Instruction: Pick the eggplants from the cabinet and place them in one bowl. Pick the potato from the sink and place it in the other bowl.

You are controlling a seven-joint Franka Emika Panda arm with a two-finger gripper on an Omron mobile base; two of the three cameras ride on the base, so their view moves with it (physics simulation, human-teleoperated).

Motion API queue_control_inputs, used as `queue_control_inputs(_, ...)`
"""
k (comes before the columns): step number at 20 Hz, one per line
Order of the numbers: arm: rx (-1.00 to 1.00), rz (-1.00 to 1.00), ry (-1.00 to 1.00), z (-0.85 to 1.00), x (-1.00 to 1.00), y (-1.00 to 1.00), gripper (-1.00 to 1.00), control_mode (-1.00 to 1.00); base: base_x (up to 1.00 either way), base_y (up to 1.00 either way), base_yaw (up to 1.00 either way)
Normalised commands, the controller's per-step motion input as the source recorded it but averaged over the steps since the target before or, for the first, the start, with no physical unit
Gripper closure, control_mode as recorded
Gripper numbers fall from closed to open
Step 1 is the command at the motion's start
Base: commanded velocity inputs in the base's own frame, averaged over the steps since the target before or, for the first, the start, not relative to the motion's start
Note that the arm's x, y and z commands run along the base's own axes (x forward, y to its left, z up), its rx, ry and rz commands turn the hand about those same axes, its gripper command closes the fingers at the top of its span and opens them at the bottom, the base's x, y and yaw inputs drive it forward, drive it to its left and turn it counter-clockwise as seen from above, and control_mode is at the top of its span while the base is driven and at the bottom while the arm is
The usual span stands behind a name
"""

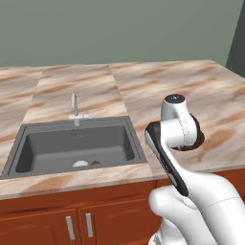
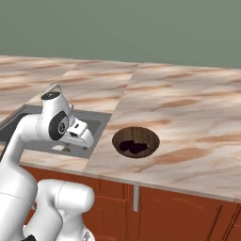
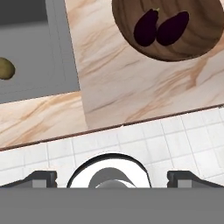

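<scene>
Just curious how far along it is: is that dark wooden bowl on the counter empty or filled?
Filled: the wooden bowl holds both eggplants, lying side by side.

The white arm [image 1: 179, 143] is seen folded at its dark elbow, with the wrist bent downward. The gripper [image 3: 112, 177] is pointed down, its two dark fingertips [image 3: 41, 177] spread wide apart, and nothing is held between them.

wall [image 1: 119, 28]: plain grey-green | counter [image 2: 188, 108]: tan marbled stone | base cabs [image 1: 115, 210]: red-brown wood, silver handles | floor [image 3: 144, 140]: white tile
</scene>
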Motion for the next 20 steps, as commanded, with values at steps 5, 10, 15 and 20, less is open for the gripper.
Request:
queue_control_inputs(5, 0.00, 0.00, 0.00, 0.00, 0.00, 0.00, -1.00, 1.00, -0.18, 0.59, 0.00)
queue_control_inputs(10, 0.00, 0.00, 0.00, 0.00, 0.00, 0.00, -1.00, 1.00, -0.18, 0.62, 0.00)
queue_control_inputs(15, 0.00, 0.00, 0.00, 0.00, 0.00, 0.00, -1.00, 1.00, -0.16, 0.62, 0.00)
queue_control_inputs(20, 0.00, 0.00, 0.00, 0.00, 0.00, 0.00, -1.00, 1.00, -0.13, 0.64, 0.00)
